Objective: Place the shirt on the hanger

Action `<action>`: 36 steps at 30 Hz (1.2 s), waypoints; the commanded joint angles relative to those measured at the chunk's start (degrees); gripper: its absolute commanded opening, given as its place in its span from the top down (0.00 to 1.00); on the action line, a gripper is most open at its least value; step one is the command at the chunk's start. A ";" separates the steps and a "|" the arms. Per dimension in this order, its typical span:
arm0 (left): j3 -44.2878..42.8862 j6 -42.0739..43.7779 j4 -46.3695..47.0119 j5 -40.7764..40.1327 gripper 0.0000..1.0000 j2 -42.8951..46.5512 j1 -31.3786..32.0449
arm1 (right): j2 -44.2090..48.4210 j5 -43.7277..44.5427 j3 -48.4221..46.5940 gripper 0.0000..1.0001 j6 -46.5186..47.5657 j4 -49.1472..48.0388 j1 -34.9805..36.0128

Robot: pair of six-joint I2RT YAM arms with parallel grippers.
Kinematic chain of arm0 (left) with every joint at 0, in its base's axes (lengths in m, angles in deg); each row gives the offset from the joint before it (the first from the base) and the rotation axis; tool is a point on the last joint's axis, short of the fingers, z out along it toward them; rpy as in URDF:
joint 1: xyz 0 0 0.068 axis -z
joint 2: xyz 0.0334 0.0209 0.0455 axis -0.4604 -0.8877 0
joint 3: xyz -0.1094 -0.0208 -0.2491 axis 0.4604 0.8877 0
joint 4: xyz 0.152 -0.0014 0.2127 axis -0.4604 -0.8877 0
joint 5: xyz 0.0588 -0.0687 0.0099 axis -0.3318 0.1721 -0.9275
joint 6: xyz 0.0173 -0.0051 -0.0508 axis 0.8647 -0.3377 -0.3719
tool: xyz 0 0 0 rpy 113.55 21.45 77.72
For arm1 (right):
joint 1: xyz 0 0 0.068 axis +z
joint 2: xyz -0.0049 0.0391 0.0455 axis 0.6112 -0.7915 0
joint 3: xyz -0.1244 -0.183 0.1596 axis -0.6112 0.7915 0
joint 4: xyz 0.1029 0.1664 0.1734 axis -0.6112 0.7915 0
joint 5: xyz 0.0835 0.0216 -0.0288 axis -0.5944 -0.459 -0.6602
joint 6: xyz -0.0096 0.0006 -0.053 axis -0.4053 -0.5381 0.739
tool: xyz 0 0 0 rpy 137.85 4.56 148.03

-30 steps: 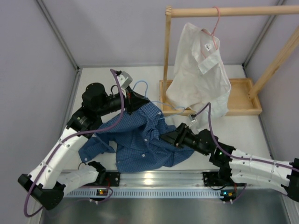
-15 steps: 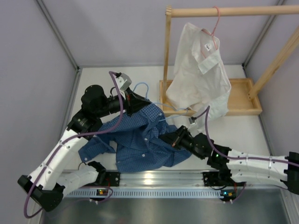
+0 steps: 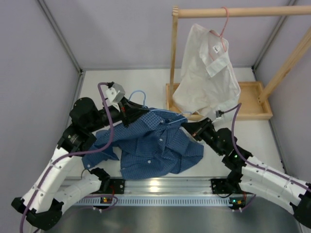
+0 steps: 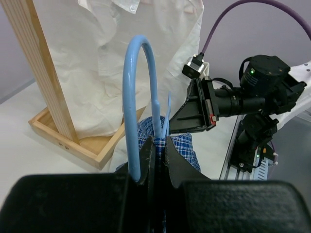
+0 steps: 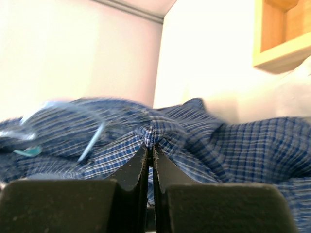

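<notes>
The blue checked shirt lies crumpled on the table between my two arms. The light blue wire hanger pokes its hook out at the shirt's back left edge. My left gripper is shut on the hanger's neck just below the hook, with checked cloth pinched in as well. My right gripper is shut on a raised fold of the shirt at its right side. A stretch of hanger wire shows on top of the cloth.
A white shirt hangs on a pink hanger from a wooden rack, whose tray base stands just behind my right gripper. The rack's post is close on the left in the left wrist view. Grey walls enclose the table.
My right gripper has closed on the shirt and moved back and right, lifting a fold. My left gripper has shifted left with the hanger, stretching the cloth between the two.
</notes>
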 commanded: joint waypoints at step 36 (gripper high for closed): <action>-9.77 -7.37 -3.21 -25.32 1.00 -2.65 -0.06 | -10.20 -24.89 -22.20 1.00 28.54 -2.41 3.36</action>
